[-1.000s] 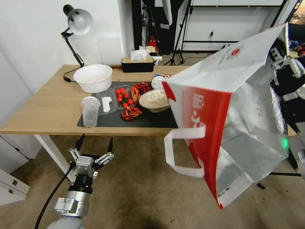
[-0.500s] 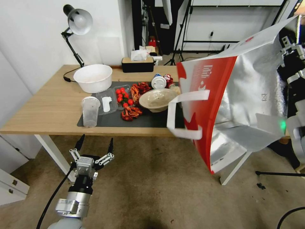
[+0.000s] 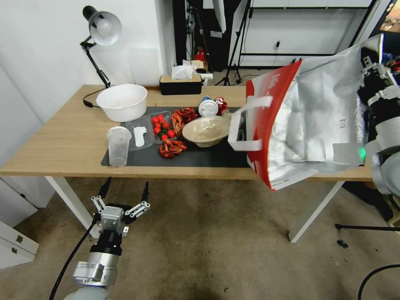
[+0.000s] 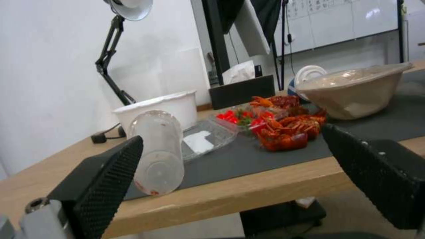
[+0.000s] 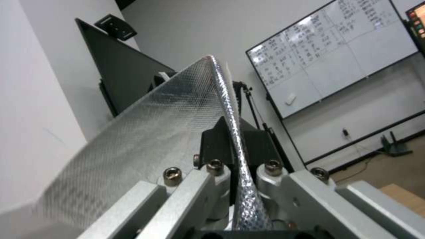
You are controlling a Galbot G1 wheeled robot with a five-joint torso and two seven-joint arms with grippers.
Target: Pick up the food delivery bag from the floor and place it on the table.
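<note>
One food delivery bag point(image 3: 308, 125) hangs tilted over the table point(image 3: 62, 141) end, rim pinched in right gripper point(image 5: 234, 186); left gripper point(image 3: 123, 188) spread, below table edge.

The bag point(image 3: 308, 125), at the right of the head view, has a red side panel, a crinkled silver foil lining with a fine diamond weave and white strap handles point(image 3: 243, 125); the table point(image 3: 66, 137) is pale wood on white legs, under a dark grey mat point(image 3: 200, 156); on the mat lie bright red tomatoes point(image 3: 162, 125) and orange-red crayfish point(image 3: 171, 146) beside a beige bowl point(image 3: 206, 130); a white bowl point(image 3: 122, 101) sits upper left; the carpet point(image 3: 208, 250) is stained brownish-grey; the left gripper point(image 3: 123, 187) has black fingertips point(image 4: 113, 172) with a dotted texture.
</note>
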